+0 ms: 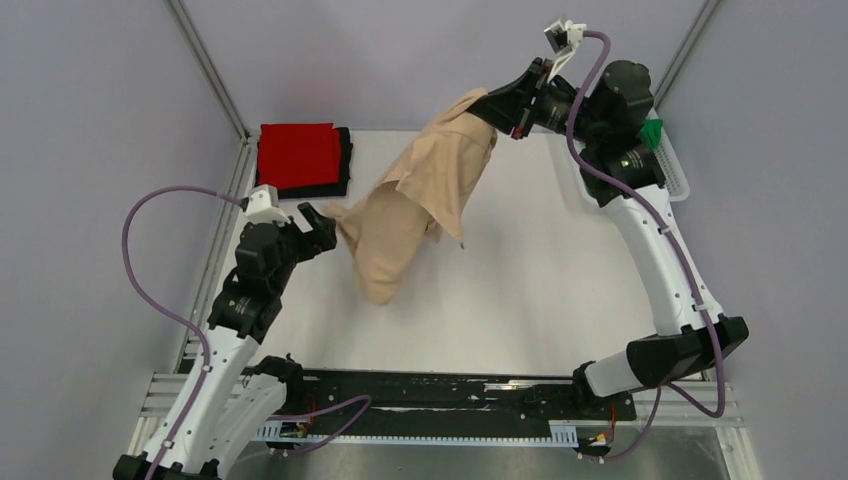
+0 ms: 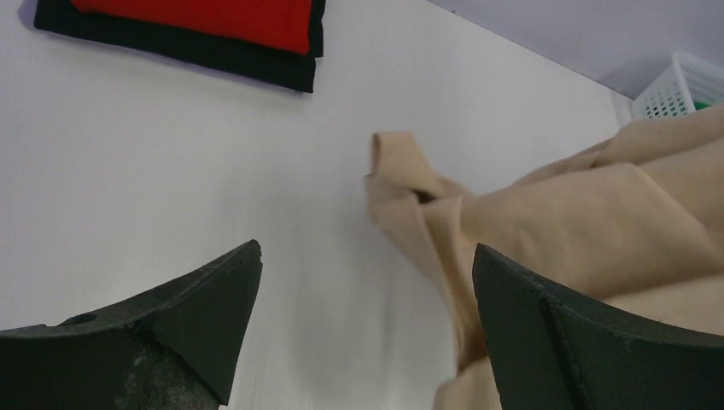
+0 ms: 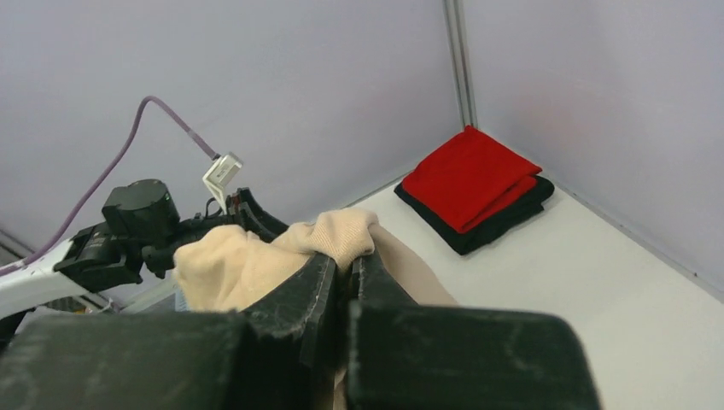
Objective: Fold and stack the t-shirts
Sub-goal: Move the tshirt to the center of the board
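The soft beige-tan cloth t-shirt (image 1: 420, 200) hangs to the right of the folded red t-shirt (image 1: 298, 153) lying on a folded black t-shirt (image 1: 343, 176), its top pinched tight in the right fingers (image 1: 492, 103). The left fingers (image 1: 322, 228) gape wide, empty, nearer than that stack.

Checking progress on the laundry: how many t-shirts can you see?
4. The beige t-shirt hangs in the right jaws; the red t-shirt lies folded on the black t-shirt, far left; a green t-shirt peeks from the basket, which may hide more.
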`<act>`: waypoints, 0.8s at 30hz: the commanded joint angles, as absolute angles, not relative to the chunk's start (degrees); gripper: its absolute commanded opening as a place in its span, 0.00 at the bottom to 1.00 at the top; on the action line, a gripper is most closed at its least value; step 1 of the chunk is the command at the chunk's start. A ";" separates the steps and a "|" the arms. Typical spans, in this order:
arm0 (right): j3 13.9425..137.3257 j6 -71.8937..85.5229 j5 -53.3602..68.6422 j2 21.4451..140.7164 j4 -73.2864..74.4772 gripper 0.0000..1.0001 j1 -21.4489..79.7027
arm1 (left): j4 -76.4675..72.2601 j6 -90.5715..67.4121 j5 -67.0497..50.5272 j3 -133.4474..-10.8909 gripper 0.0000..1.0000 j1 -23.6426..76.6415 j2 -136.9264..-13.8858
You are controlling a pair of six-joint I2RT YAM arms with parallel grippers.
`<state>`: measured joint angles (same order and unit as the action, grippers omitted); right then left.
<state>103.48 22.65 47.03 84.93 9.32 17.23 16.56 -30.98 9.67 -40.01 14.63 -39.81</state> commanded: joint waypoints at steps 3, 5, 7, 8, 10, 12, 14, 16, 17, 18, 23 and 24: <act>88.15 21.48 31.08 76.30 6.05 0.00 16.50 | 19.74 -32.99 12.84 -40.35 1.00 14.62 -37.34; 78.34 23.62 24.54 73.43 6.19 0.00 15.48 | 21.36 -33.94 13.14 -40.90 1.00 14.64 -37.31; 68.52 28.05 18.33 70.57 7.14 0.01 13.14 | 23.09 -34.29 12.99 -41.51 1.00 14.59 -37.70; 63.80 30.20 15.87 69.71 7.73 0.05 11.37 | 23.37 -34.28 12.67 -41.71 1.00 14.64 -38.17; 55.54 34.25 11.50 69.03 10.34 0.24 7.43 | 24.16 -34.44 12.54 -41.74 1.00 14.65 -39.25; 50.37 37.83 10.90 69.61 14.51 0.57 2.45 | 25.15 -34.55 11.65 -41.96 1.00 14.60 -40.75; 49.00 38.81 11.59 70.79 19.64 0.74 -2.64 | 26.10 -33.98 8.99 -42.42 1.00 14.65 -42.36; 50.00 37.61 8.83 71.23 24.55 0.95 -4.70 | 26.53 -32.87 4.56 -42.73 1.00 14.65 -44.10; 50.41 37.08 6.92 70.97 26.40 0.99 -4.74 | 26.76 -32.45 2.94 -42.72 1.00 14.65 -44.73; 50.59 36.80 5.03 70.35 27.47 1.00 -4.75 | 27.00 -32.40 -0.96 -42.76 1.00 14.62 -46.01; 48.70 37.24 2.62 65.31 28.21 1.00 -4.66 | 30.37 -31.67 -16.39 -41.42 1.00 16.77 -51.25; 48.09 37.25 2.69 64.35 28.17 1.00 -4.66 | 30.83 -31.61 -17.43 -40.84 1.00 18.25 -51.86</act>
